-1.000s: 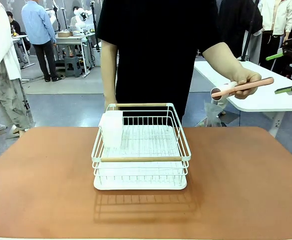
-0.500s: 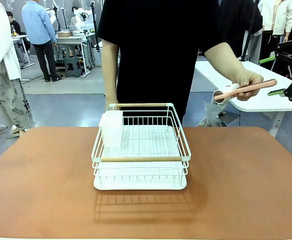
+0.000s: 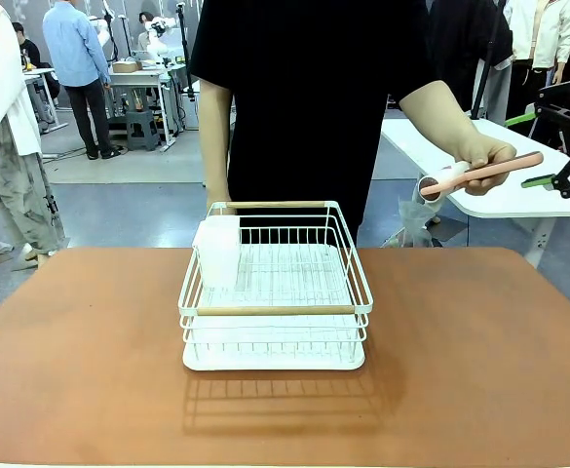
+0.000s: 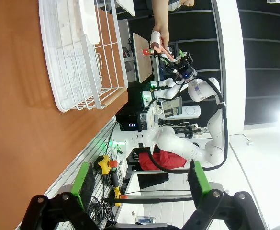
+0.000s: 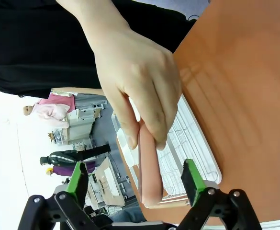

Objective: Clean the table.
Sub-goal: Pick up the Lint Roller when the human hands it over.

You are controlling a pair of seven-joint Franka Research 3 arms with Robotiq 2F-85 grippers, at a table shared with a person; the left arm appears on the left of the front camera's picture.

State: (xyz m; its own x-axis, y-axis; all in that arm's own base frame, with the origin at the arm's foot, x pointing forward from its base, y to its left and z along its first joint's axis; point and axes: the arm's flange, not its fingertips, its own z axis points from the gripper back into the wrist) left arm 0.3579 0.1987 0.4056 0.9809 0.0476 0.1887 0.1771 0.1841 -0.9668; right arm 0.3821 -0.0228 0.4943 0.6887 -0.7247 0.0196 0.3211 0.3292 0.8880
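Observation:
The terracotta table (image 3: 90, 370) spans the front view and also shows in the left wrist view, table (image 4: 15, 120). Beyond its far right corner, a person's hand (image 3: 479, 156) holds out a lint roller by its pink handle (image 3: 489, 172), the white roll (image 3: 431, 187) pointing away from my right gripper (image 3: 533, 148). That gripper is open at the handle's free end. Seen from the right wrist, the handle (image 5: 148, 163) lies between the spread fingers of the right gripper (image 5: 135, 179), under the hand (image 5: 140, 81). My left gripper (image 4: 140, 179) stands open and holds nothing.
A white wire dish rack (image 3: 275, 283) with wooden rails sits mid-table, a white cup holder (image 3: 218, 249) in its left corner. A white-topped table (image 3: 518, 195) stands behind on the right. The person stands at the far edge.
My right gripper has shifted a little left and down toward the handle's end. The person's hand has pushed the handle slightly rightward toward it.

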